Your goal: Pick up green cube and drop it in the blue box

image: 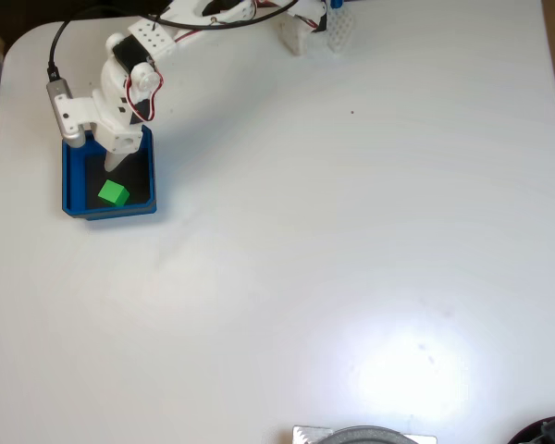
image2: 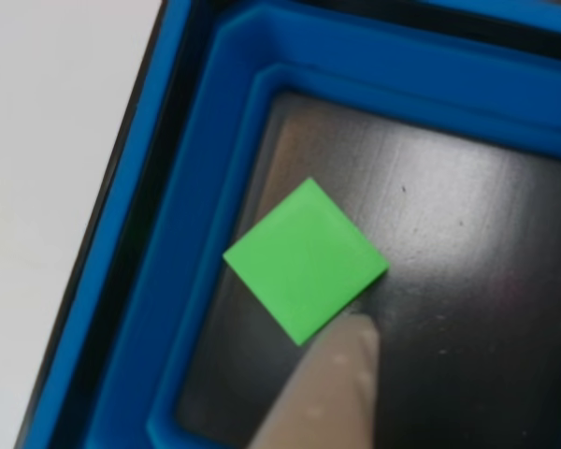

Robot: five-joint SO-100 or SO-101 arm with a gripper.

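Resting on the dark inner floor of the blue box (image: pixel 149 176), the green cube (image: pixel 114 193) is seen flat and free of any grasp in the fixed view; in the other view the green cube (image2: pixel 306 258) lies turned diamond-wise near the blue box's (image2: pixel 182 243) inner wall, with one pale fingertip (image2: pixel 332 393) of the end effector just beside its lower corner, whether touching or a little above cannot be told; the end effector (image: pixel 117 162) is held over the upper part of the box in the fixed view, and nothing is gripped by it; whether its jaws are spread or closed cannot be told, since a second finger is not made out; the drop is judged to be done, the cube being inside the box on the white counter (image: pixel 351 231); only a withdrawal of the arm is judged to be left.
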